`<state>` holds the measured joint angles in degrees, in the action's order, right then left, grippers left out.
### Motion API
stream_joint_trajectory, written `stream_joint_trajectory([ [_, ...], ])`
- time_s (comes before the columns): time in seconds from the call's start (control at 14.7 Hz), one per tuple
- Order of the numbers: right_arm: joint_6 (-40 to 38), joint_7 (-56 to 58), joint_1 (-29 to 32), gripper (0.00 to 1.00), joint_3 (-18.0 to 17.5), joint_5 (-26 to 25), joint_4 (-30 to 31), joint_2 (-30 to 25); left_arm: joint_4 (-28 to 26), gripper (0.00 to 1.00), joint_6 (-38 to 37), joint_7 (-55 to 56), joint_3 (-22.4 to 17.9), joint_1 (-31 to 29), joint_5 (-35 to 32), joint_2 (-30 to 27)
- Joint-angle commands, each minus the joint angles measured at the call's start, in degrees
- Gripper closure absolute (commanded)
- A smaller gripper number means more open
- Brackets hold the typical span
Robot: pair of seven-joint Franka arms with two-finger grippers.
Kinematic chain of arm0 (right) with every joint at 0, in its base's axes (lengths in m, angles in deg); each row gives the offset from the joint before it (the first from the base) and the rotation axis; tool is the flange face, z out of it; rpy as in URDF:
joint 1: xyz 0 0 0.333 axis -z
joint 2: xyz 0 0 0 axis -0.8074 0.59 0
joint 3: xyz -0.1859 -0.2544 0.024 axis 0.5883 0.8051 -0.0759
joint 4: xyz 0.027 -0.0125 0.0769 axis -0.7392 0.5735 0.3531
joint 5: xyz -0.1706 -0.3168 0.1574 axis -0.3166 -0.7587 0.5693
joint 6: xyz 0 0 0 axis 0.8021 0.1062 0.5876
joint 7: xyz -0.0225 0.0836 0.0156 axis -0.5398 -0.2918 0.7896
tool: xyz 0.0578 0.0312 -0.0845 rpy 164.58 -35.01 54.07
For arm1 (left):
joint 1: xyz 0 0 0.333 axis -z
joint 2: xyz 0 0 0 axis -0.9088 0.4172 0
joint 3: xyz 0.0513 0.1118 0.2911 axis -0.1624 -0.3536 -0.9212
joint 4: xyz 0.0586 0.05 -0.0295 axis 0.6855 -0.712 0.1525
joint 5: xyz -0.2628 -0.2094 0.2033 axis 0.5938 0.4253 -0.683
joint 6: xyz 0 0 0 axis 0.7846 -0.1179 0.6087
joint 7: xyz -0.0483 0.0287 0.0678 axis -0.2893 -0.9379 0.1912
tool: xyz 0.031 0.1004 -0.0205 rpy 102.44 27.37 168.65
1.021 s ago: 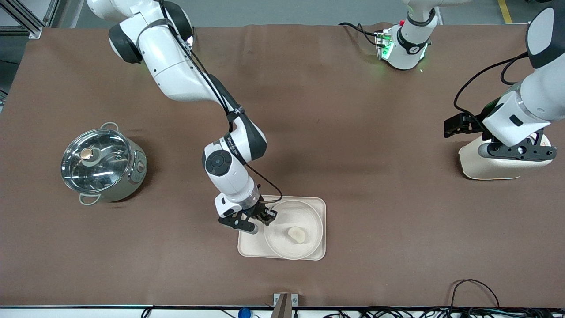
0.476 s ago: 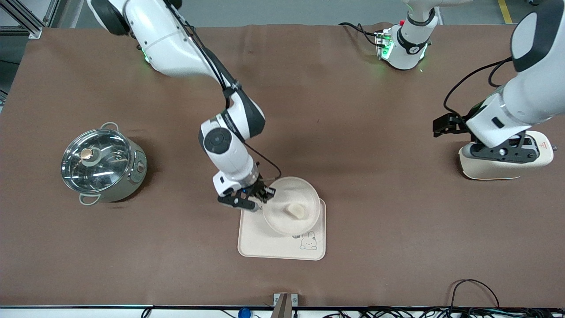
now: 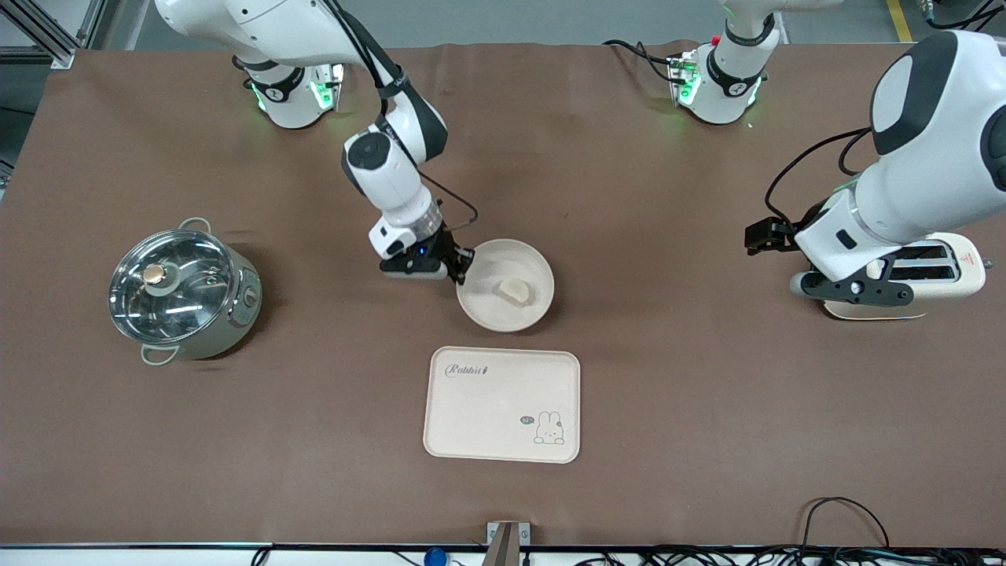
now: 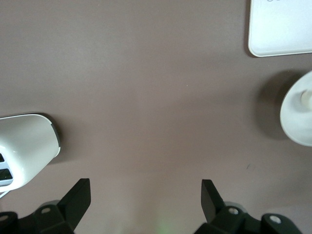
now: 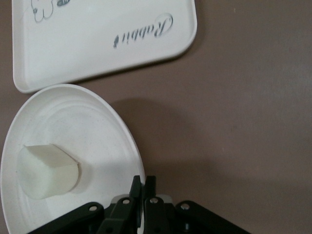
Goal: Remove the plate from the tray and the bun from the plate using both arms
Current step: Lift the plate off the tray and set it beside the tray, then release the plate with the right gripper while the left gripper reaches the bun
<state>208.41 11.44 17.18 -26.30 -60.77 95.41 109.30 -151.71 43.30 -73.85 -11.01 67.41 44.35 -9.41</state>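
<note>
My right gripper (image 3: 460, 271) is shut on the rim of the round cream plate (image 3: 515, 313), at the edge toward the right arm's end. The plate is clear of the tray, over bare table; its shadow falls on the cloth beside it. The pale bun (image 3: 512, 292) lies on the plate. The right wrist view shows my right gripper (image 5: 144, 183) pinching the plate (image 5: 73, 122) with the bun (image 5: 46, 170) on it. The cream Rabbit tray (image 3: 503, 401) lies bare, nearer the front camera than the plate. My left gripper (image 3: 853, 289) is open and empty over the table beside the toaster (image 3: 947, 267).
A steel pot with a glass lid (image 3: 177, 295) stands toward the right arm's end. The left wrist view shows the left gripper (image 4: 146, 200) above brown cloth, with the toaster (image 4: 24, 146), the plate (image 4: 297, 122) and a tray corner (image 4: 282, 24) at its edges.
My right gripper lifted the plate with the bun off the tray and carried it away from the front camera. The tray's print now shows. My left arm shifted toward the table's middle.
</note>
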Motion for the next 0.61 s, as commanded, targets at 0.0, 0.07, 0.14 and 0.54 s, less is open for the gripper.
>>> stream_joint_trajectory([
  [0.0, 3.64, 0.52, 0.72, 1.00, -2.52, 3.66, 4.21, -1.42, 0.79, 0.00, 0.89, 2.14, 0.42, 0.39, -0.05, 0.92],
  [0.07, 3.73, 0.61, 0.72, 1.00, -3.22, 5.33, 3.60, -0.28, 0.79, 0.00, 0.89, 2.76, 0.77, 1.26, -0.05, 1.01],
  [0.14, 3.73, 0.70, 0.89, 1.00, -3.49, 5.61, 3.33, 0.34, 0.87, 0.00, 0.89, 3.90, 0.68, 2.14, -0.05, 1.01],
  [0.54, 6.81, 0.52, 1.07, 1.00, -3.67, 5.87, -2.37, 7.63, 2.46, 0.00, 2.82, 10.32, 0.86, 4.70, -0.05, 3.12],
])
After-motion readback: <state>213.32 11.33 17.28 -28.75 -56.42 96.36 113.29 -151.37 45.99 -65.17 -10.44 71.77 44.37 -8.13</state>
